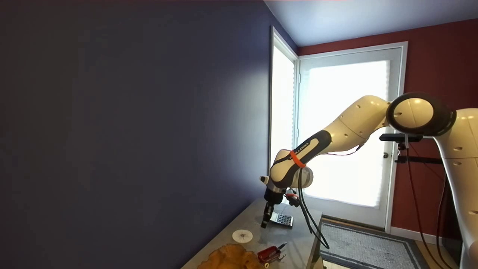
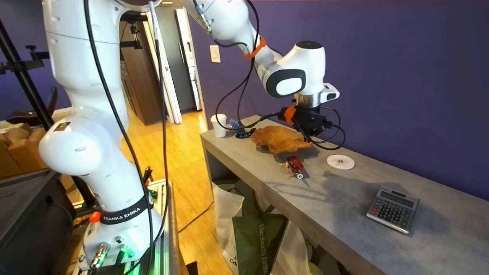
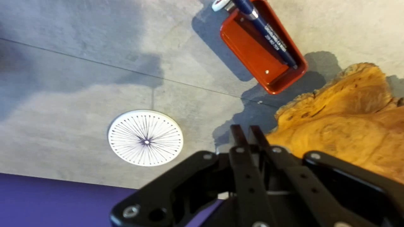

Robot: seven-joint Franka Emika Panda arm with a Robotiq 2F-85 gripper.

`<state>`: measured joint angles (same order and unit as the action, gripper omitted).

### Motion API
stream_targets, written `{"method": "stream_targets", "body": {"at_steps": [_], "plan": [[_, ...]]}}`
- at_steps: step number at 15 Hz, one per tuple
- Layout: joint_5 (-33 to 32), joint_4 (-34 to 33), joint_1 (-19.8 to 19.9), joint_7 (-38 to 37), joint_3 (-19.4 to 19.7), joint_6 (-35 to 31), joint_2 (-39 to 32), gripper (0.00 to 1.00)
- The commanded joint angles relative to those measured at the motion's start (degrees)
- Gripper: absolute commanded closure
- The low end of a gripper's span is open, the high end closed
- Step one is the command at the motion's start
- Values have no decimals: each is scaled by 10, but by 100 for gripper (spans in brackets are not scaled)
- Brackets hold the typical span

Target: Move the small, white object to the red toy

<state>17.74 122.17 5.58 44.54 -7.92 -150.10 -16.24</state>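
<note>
Ref. wrist view, we read the fingers [image 3: 237, 135] as drawn nearly together, w/ only a narrow slit btwn the tips; they hold something small; in an exterior view they point down above the counter [image 1: 295, 239], at the end of the arm [image 1: 351, 123]; task item, i.e. the small white object, is in the fingers; a white disc [image 3: 145, 137] lies flat on the counter, w/ fine dark spokes radiating from its ctr.; in wrist view it is to the left of the fingers, not touching them; in both exterior views we locate it near the wall [image 2: 401, 95], btwn the burl-wood slab [image 3: 341, 132] and the calculator [image 2: 393, 208]; target, i.e. the red toy wagon [image 3: 251, 52], stands on the counter, apart from the disc and farther from the wall; it carries a dark-blue pen [image 3: 265, 30], laid lengthwise, w/ white lettering on the barrel; the wagon sits just beside the slab, w/ a shadowed gap btwn the two in wrist view; in an exterior view we note a white cup [image 2: 219, 128] near the end of the counter, past the slab.
</note>
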Motion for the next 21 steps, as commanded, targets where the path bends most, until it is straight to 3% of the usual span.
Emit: {"method": "stream_targets", "body": {"at_steps": [1, 9, 21], "plan": [[5, -11, 4, -34, 2, -3, -19, 98], [-75, -7, -21, -45, 0, 31, -35, 98], [-164, -22, -23, 16, 9, 131, -39, 98]]}}
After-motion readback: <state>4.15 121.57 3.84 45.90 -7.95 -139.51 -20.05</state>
